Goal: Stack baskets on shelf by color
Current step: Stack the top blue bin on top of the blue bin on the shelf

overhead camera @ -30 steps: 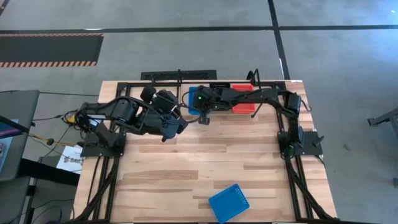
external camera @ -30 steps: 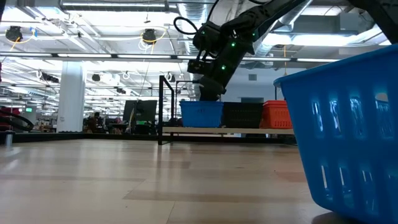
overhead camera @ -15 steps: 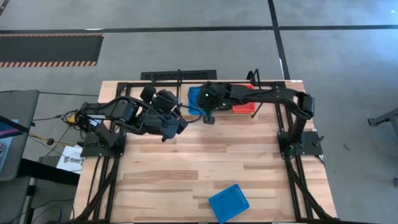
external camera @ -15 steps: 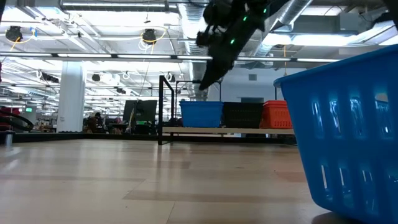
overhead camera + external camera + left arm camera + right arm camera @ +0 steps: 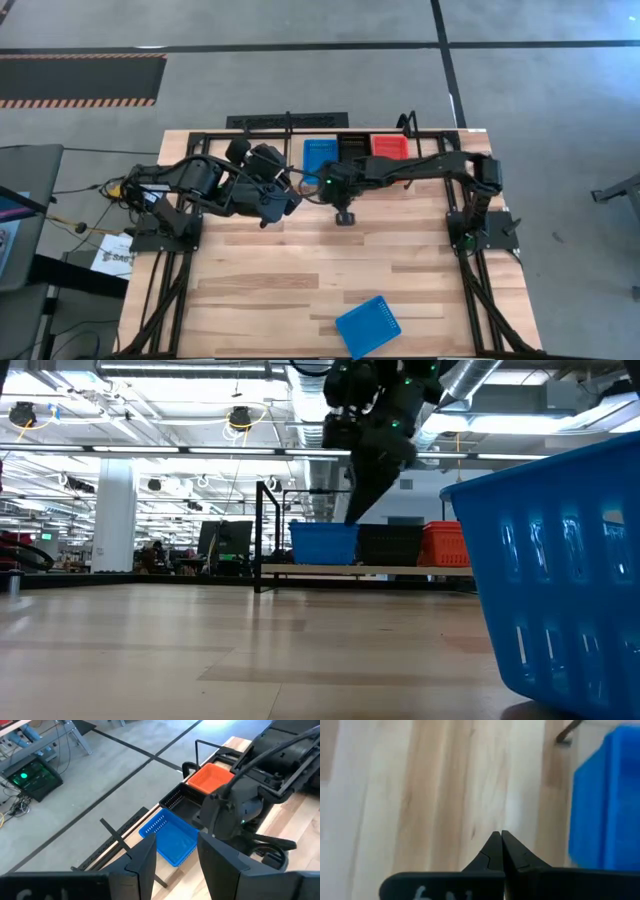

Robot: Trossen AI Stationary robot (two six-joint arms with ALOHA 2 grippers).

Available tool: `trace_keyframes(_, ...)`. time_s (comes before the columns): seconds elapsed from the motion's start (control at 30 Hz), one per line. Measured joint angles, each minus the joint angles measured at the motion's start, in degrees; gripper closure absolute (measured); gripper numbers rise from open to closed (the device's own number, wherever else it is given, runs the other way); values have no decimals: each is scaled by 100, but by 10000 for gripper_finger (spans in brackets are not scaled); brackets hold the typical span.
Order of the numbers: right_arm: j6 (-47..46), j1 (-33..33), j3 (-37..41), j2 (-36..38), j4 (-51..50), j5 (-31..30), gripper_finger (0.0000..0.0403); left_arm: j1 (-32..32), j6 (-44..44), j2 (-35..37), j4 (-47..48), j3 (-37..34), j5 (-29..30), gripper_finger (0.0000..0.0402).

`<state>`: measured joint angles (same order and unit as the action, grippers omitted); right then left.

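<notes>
R pincer (image 5: 344, 216) together, nr shelf (image 5: 420, 133) | L pincer (image 5: 175, 862) apart, empty | blue basket (image 5: 367, 326) front edge, alone

Blue (image 5: 320, 156), black (image 5: 353, 148) and red-orange (image 5: 389, 146) basket stacks lined side by side on the narrow wooden shelf (image 5: 300, 569) at the table's far edge; a lone blue basket (image 5: 367, 324) lying askew near the front edge, well apart.
</notes>
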<state>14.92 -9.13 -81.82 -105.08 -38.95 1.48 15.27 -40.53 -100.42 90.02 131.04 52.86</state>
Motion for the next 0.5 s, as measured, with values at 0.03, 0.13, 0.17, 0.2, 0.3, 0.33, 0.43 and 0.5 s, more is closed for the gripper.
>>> trace_keyframes(0.03, 2, -2, -11, -78, 64, 4, 402, 0, 0, 0, -2, 0, 2, 270)
trace_keyframes(0.13, 35, -40, -13, -266, 30, -21, 402, 0, -2, 1, 0, 0, -3, 270)
trace_keyframes(0.17, 86, -41, -5, -329, 5, -87, 402, 0, -2, 4, -1, 0, -7, 270)
trace_keyframes(0.2, 125, -50, -6, -397, 140, -103, 402, 0, -2, 4, 0, 0, -11, 270)
trace_keyframes(0.3, 205, -39, -9, -460, 227, -165, 402, 2, -4, 4, -2, 0, -43, 270)
trace_keyframes(0.33, 212, -35, -35, -514, 401, -162, 402, 2, -4, 4, -2, 0, -50, 270)
trace_keyframes(0.43, 278, -43, -6, -583, 361, -156, 402, 2, -7, 4, 0, 0, -53, 270)
trace_keyframes(0.5, 323, -73, -17, -603, 538, -150, 402, 2, -2, 4, -2, -2, -52, 270)
